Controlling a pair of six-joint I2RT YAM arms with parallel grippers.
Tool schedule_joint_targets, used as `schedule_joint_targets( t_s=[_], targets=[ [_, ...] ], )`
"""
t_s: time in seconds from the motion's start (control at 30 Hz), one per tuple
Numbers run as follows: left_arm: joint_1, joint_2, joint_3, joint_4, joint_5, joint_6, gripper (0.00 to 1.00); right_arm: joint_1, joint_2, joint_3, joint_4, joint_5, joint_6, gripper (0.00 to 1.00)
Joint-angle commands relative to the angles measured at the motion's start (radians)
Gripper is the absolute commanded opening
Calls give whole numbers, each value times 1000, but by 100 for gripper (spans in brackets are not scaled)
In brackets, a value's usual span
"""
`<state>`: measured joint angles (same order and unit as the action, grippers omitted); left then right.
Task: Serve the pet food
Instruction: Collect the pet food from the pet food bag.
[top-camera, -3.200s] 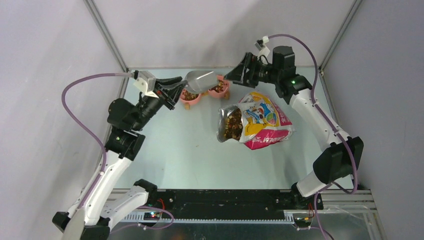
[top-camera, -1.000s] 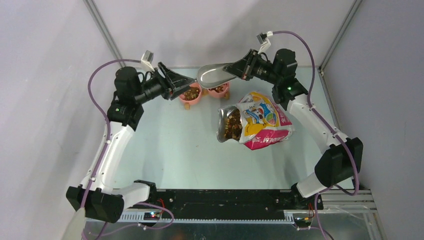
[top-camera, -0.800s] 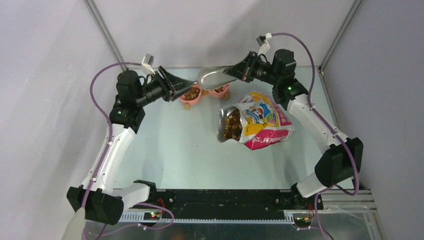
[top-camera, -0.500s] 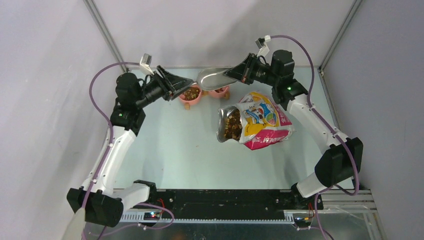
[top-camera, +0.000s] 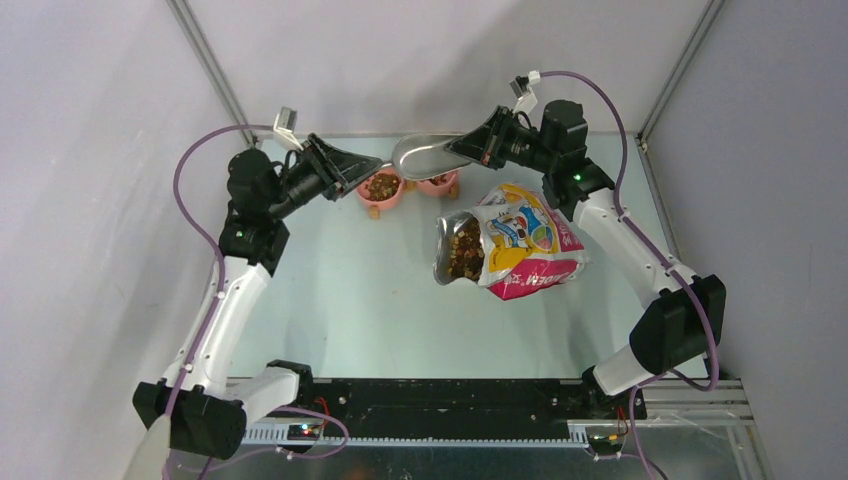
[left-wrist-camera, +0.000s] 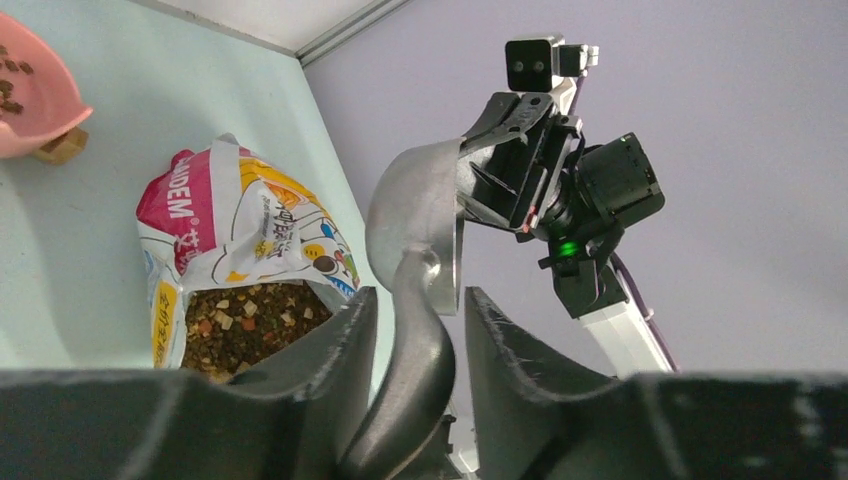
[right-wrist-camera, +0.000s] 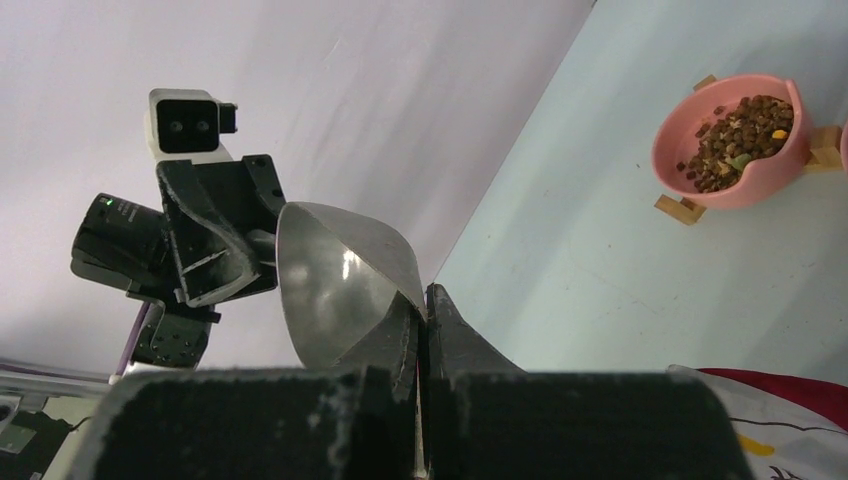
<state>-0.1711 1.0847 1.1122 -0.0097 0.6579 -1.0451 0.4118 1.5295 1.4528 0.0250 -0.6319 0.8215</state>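
Observation:
The grey metal scoop (top-camera: 422, 152) hangs in the air at the back, above two pink bowls (top-camera: 370, 196). My right gripper (top-camera: 468, 150) is shut on the scoop's thin rim (right-wrist-camera: 340, 280), its fingers (right-wrist-camera: 455, 340) pressed flat together. My left gripper (left-wrist-camera: 420, 295) stands open around the scoop handle (left-wrist-camera: 415, 360): the handle rests against one finger, with a gap to the other. Pet food fills the left bowl (top-camera: 381, 185), lies in the right bowl (top-camera: 437, 179), and shows in the mouth of the bag (top-camera: 463, 250). The scoop looks empty.
The printed cat-food bag (top-camera: 530, 245) lies on its side right of centre, its mouth facing left. The pink bowls stand on small wooden feet near the back wall. Grey enclosure walls and a metal frame close in the table on three sides.
The left gripper's jaws have widened around the scoop handle. The left arm has moved slightly down. The right gripper took hold and lifted the scoop a little.

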Motion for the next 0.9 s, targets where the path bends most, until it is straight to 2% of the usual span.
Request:
schedule_joint_targets(
  t_s=[0.0,0.07,0.1,0.13,0.17,0.23,0.3,0.33,0.37,0.4,0.47,0.53,0.7,0.87],
  targets=[
    [2,-31,11,80,8,1,36,18,-9,-15,-10,24,-60,0],
    [2,-30,9,77,11,0,24,20,-8,-15,-11,24,-64,0],
    [2,-29,10,76,8,1,12,20,-9,-15,-12,26,-66,0],
    [3,-31,9,73,6,5,6,22,-8,-16,-14,26,-70,0],
    [3,-32,9,73,-1,11,2,23,-8,-16,-18,27,-74,0],
    [4,-40,10,73,-17,24,0,25,-11,-14,-49,32,-94,0],
    [3,-46,14,52,-47,47,0,24,-21,-14,-91,53,-124,14],
    [4,-48,18,31,-57,56,0,23,-33,-14,-125,65,-149,29],
    [5,-53,19,23,-76,73,0,24,-40,-14,-142,97,-164,40],
    [7,-57,20,2,-96,79,0,23,-56,-13,-177,114,-193,60],
    [15,-67,30,-50,-125,120,0,21,-79,-6,-252,175,-237,79],
    [26,-75,55,-133,-151,170,0,19,-103,3,-336,240,-280,86],
    [33,-116,104,-400,-241,313,0,71,-141,27,-533,469,-406,88],
    [33,-161,90,-515,-217,375,0,208,-114,107,-759,756,-527,85]
  ],
)
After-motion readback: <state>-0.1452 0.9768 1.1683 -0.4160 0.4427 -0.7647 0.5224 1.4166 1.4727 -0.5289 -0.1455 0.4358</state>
